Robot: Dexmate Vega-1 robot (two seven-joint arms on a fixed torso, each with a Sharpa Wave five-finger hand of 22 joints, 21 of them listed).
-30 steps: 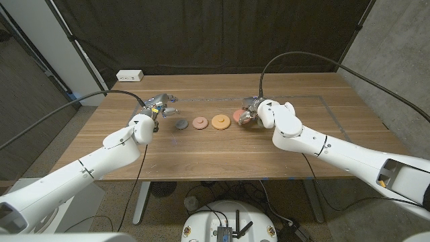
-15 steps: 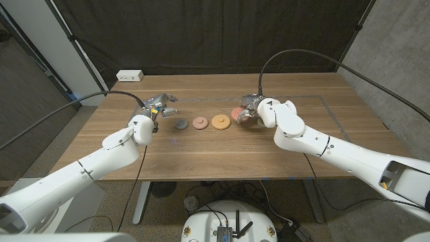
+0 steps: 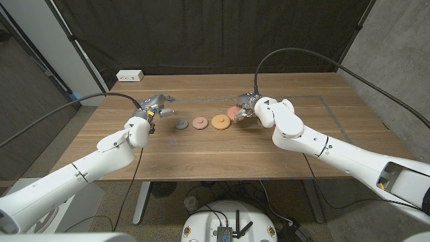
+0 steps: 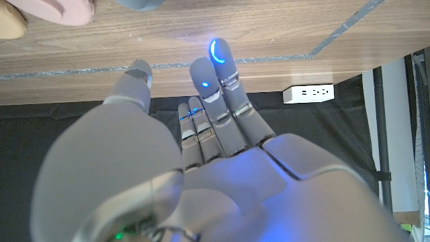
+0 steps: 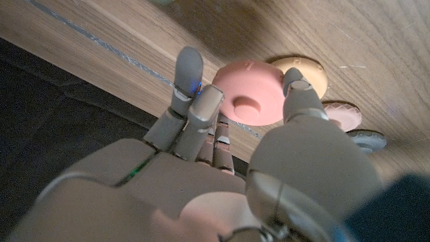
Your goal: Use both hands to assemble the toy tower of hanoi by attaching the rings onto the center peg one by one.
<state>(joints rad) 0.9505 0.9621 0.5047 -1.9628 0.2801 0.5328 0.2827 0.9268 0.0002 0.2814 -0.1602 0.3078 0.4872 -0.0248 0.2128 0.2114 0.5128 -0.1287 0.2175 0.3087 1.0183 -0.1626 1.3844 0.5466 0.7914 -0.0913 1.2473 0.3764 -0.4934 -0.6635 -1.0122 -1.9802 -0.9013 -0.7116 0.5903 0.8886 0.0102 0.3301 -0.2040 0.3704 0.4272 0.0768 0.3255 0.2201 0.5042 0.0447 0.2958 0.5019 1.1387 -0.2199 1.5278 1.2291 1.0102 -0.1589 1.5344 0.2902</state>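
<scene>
Three rings lie in a row mid-table: a grey ring (image 3: 181, 124), a pale pink scalloped ring (image 3: 199, 123) and an orange ring (image 3: 220, 122). Just right of them, my right hand (image 3: 250, 109) holds a larger pink ring (image 3: 234, 112) between fingers and thumb. In the right wrist view that pink ring (image 5: 248, 101) has a raised hub, with the orange ring (image 5: 306, 70), scalloped ring (image 5: 342, 114) and grey ring (image 5: 368, 140) beyond it. My left hand (image 3: 156, 105) hovers left of the grey ring, fingers (image 4: 218, 64) apart and holding nothing.
A white power strip (image 3: 130, 76) sits at the table's back left corner. A thin tape line (image 3: 329, 107) runs across the back of the table, with corners at left and right. A black curtain hangs behind.
My right hand has carried the pink ring a little left and toward the back of the table. My left hand has drawn slightly back and left, away from the grey ring.
</scene>
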